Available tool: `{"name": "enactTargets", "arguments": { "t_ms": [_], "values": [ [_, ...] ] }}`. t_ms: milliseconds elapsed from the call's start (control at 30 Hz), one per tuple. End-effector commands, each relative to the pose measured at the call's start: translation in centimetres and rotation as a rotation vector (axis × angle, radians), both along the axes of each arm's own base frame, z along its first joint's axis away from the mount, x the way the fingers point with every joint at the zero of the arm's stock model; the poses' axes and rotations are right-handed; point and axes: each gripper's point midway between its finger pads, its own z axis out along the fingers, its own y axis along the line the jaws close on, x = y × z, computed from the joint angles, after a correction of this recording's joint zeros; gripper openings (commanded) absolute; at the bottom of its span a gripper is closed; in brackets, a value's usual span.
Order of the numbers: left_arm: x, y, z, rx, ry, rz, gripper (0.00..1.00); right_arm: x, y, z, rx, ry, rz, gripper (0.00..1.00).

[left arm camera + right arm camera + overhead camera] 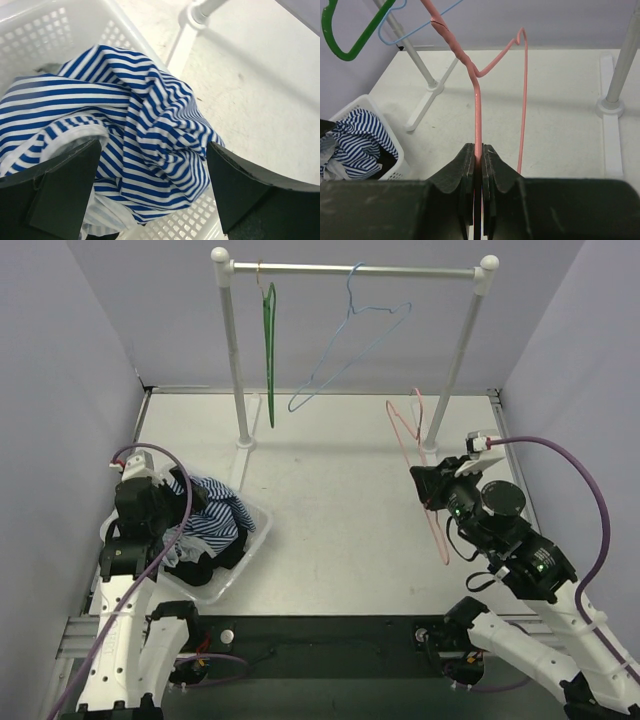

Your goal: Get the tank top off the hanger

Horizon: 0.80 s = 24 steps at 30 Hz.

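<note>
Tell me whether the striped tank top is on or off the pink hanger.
Off. The tank top lies crumpled in the white basket, while the pink hanger, clamped in the right gripper, is bare wire.

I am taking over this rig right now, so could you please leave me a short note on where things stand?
Left gripper: open, hovering over the striped tank top, holding nothing.
Right gripper: shut on the wire of the pink hanger, which has no garment on it.
Things: the tank top lies crumpled in the white basket on the left. A green hanger and a blue hanger hang on the rack.
Done: the tank top is off the hanger.
Left: probably only to lift the left arm clear and hang up or set down the pink hanger.
</note>
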Motion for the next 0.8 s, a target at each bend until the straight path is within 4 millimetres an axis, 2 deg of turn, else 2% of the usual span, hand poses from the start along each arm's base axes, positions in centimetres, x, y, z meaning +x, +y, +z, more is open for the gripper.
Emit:
{"name": "enactTargets", "arguments": {
  "t_ms": [0, 33, 67, 100, 133, 167, 200, 233, 267, 333, 367, 400, 433, 500, 567, 600, 767],
  "values": [
    [0.1, -2.1, 2.2, 0.02, -0.104, -0.165, 0.97, 2.1, -0.5, 5.4, 0.006, -0.123, -0.068, 0.0],
    [-0.1, -1.9, 1.7, 0.025, -0.097, -0.154, 0.97, 3.0, -0.1, 5.3, -0.024, -0.113, -0.072, 0.0],
    [-0.4, -1.3, 1.9, 0.041, -0.111, -0.118, 0.97, 3.3, -0.1, 6.6, -0.019, -0.131, -0.078, 0.0],
    [-0.7, -0.9, 1.1, 0.035, -0.096, -0.089, 0.97, 3.8, 0.1, 7.2, -0.022, -0.135, -0.072, 0.0],
    [-1.0, -0.4, 0.8, 0.041, -0.093, -0.058, 0.97, 5.1, 0.2, 6.9, -0.04, -0.115, -0.087, 0.0],
    [-1.3, 0.3, 0.9, 0.059, -0.109, -0.019, 0.97, 5.6, 0.2, 8.5, -0.021, -0.134, -0.088, 0.0],
    [-1.5, 0.5, 0.6, 0.07, -0.116, -0.006, 0.97, 6.1, 0.8, 8.9, -0.011, -0.131, -0.056, 0.0],
    [-1.7, 0.6, 0.0, 0.072, -0.113, -0.004, 0.97, 7.9, 0.6, 8.3, -0.02, -0.101, -0.072, 0.0],
    [-1.7, 0.4, 0.6, 0.073, -0.143, -0.009, 0.97, 8.4, 0.7, 9.8, 0.01, -0.117, -0.069, 0.0],
    [-1.7, -0.3, 1.3, 0.061, -0.168, -0.038, 0.97, 10.2, 1.2, 9.5, 0.004, -0.095, -0.058, 0.0],
    [-1.9, -0.6, 1.8, 0.05, -0.184, -0.048, 0.97, 10.9, 1.0, 10.0, 0.008, -0.104, -0.072, 0.0],
    [-2.0, -0.9, 2.0, 0.042, -0.194, -0.067, 0.97, 11.3, 1.1, 11.3, 0.014, -0.129, -0.071, 0.0],
    [-2.1, -0.9, 2.2, 0.046, -0.203, -0.069, 0.97, 12.5, 1.5, 10.9, 0.005, -0.115, -0.073, 0.0],
    [-2.4, -0.6, 2.5, 0.062, -0.214, -0.053, 0.97, 14.2, 1.4, 11.8, 0.002, -0.122, -0.091, 0.0],
    [-2.7, -0.4, 2.8, 0.071, -0.221, -0.043, 0.97, 15.1, 1.3, 12.6, -0.002, -0.141, -0.101, 0.0],
    [-2.8, -0.9, 2.8, 0.071, -0.222, -0.063, 0.97, 15.8, 1.4, 13.2, -0.012, -0.154, -0.102, 0.0],
    [-3.1, -1.9, 3.3, 0.067, -0.253, -0.113, 0.97, 16.6, 1.2, 15.8, 0.014, -0.234, -0.128, 0.0]
  ]
}}
